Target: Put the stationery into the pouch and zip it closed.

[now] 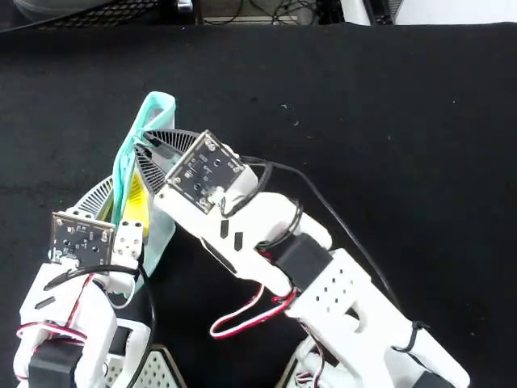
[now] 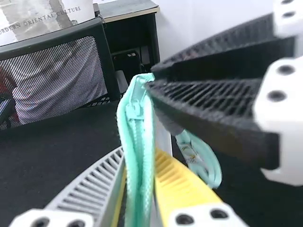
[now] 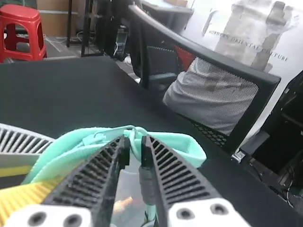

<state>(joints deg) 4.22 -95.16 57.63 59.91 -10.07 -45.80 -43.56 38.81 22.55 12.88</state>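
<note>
Mint-green pouch [image 1: 128, 162] stands on edge on the black table [image 1: 388, 121], held by both arms. Left gripper [image 1: 121, 182] has its grey and yellow fingers closed on the pouch from either side, the zip edge running up between them [image 2: 138, 156]. Just beyond its fingertips, the right gripper [image 1: 144, 145] comes in from the other side; its black ribbed fingers are almost together [image 3: 134, 142], pinching a thin strip of the zip edge short of the pouch's far end. Whether that strip is the zip pull I cannot tell
</note>
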